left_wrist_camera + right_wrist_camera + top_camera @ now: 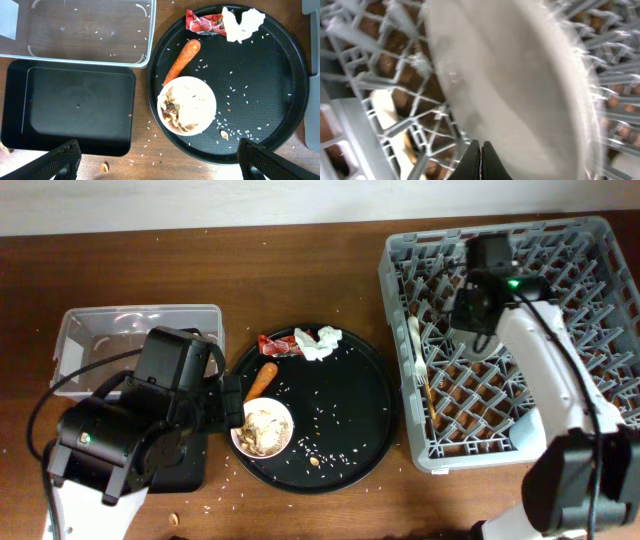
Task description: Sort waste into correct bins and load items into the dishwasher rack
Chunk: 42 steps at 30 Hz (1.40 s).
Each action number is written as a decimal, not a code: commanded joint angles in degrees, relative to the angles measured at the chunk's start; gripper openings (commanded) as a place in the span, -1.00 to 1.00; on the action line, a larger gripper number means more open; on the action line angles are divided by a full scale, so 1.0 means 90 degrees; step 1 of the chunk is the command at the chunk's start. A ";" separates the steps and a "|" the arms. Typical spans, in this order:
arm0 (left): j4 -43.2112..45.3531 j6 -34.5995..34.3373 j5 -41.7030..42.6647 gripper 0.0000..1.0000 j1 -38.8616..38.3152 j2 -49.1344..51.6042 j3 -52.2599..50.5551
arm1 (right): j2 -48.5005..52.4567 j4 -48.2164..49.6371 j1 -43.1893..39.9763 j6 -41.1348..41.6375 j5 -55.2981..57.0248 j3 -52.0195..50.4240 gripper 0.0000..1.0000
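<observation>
A white bowl (187, 105) of brown scraps and rice sits on the round black tray (270, 75), with an orange carrot stick (181, 61), a red wrapper (204, 22) and crumpled white paper (242, 23) beside it. My left gripper (160, 165) is open and empty, hovering high up, left of the bowl. The clear tub (85, 32) and shallow black tray (70, 107) lie left of it. My right gripper (481, 155) is shut and empty, close by the pale plate (510, 85), tilted inside the grey rack (600, 240).
A white fork (414, 345) and wooden chopsticks (428, 395) lie along the rack's left side. Rice grains and nut shells are scattered on the round tray and on the wood in front of it. The left arm covers much of the black tray in the overhead view.
</observation>
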 commanded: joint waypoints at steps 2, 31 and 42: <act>0.0010 -0.0083 -0.0092 0.98 0.0022 -0.0056 0.0080 | -0.0583 -0.0109 -0.0442 -0.0551 -0.0525 0.0066 -0.70; 0.0010 -0.0083 -0.0092 0.98 0.0022 -0.0056 0.0083 | -0.7048 -0.2735 -0.0447 -0.0551 -0.1996 0.0765 0.97; -0.1120 0.1120 -0.0755 0.98 0.0022 -0.0056 0.0080 | -0.7048 -0.2754 -0.0447 -0.0551 -0.1996 0.0765 0.97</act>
